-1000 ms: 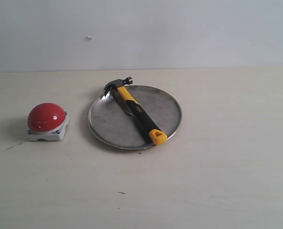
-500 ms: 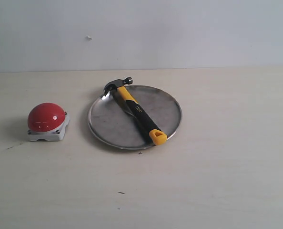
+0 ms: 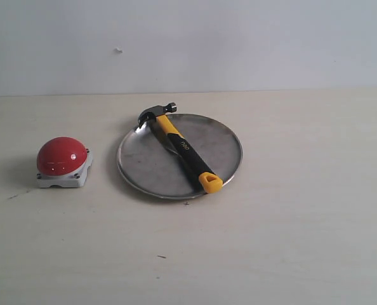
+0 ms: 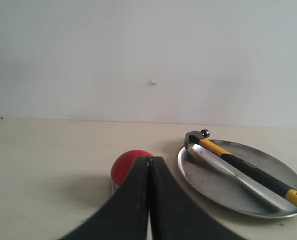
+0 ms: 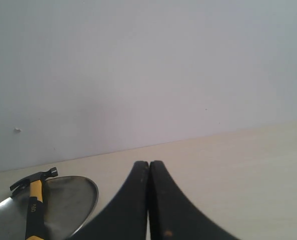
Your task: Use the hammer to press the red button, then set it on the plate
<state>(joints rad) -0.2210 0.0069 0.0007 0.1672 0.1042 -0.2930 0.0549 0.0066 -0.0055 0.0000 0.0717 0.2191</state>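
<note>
The hammer (image 3: 181, 149) lies diagonally across the silver plate (image 3: 141, 168), its dark head over the far-left rim and its yellow handle end at the near-right rim. The red button (image 3: 62, 155) sits on its grey base to the left of the plate. Neither gripper shows in the exterior view. In the left wrist view my left gripper (image 4: 149, 159) is shut and empty, partly hiding the red button (image 4: 126, 166), with the plate (image 4: 213, 185) and hammer (image 4: 238, 162) beyond. My right gripper (image 5: 148, 162) is shut and empty, with the plate (image 5: 68, 200) and hammer (image 5: 35, 200) off to one side.
The things rest on a pale wooden table (image 3: 303, 222) that ends at a plain white wall (image 3: 239, 44) at the back. A few small dark specks mark the tabletop near the plate's front.
</note>
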